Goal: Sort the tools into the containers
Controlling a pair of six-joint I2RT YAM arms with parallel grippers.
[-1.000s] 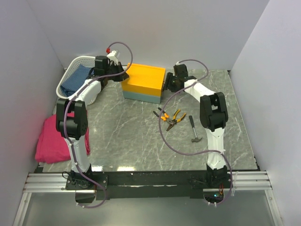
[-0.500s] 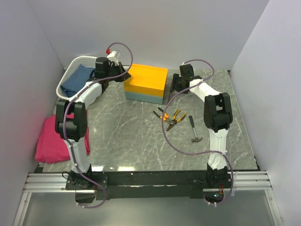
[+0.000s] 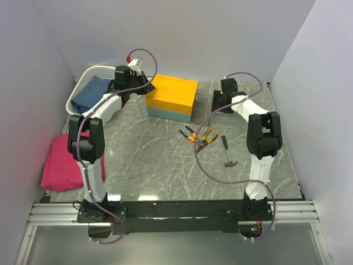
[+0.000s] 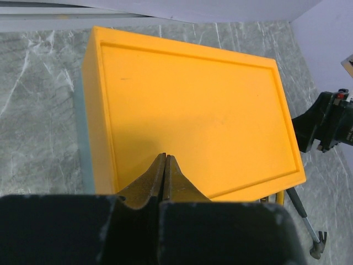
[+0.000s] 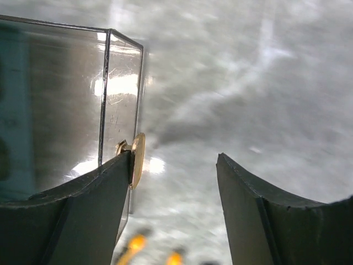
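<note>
Basket (image 3: 83, 81), white and perforated, sits at the upper left of the overhead frame with a blue cloth (image 3: 91, 94) inside it. A folded pink cloth (image 3: 69, 163) lies below it against the left edge. Moving right, I see the left gripper (image 3: 146, 91) at the left end of the box (image 3: 172, 94), which has a yellow-orange top and a pale blue-grey base and stands at upper centre on the grey marbled table (image 3: 149, 160). From the left wrist, the fingers (image 4: 157, 176) are pressed together with nothing between them. Their tips are over the near edge of the yellow top (image 4: 193, 110); I cannot tell whether they touch it. Below and right of the box, at frame centre, the pliers (image 3: 201, 137) with orange and yellow handles lie loose on the table. The hammer (image 3: 229, 152) lies just to their right, with its head toward the bottom of the frame. The right gripper (image 3: 219, 102) hangs just beside the right end of the box, at upper right. In its wrist view the jaws stand wide apart and hold nothing (image 5: 176, 160), with the box's clear pulled-out drawer at frame left.
</note>
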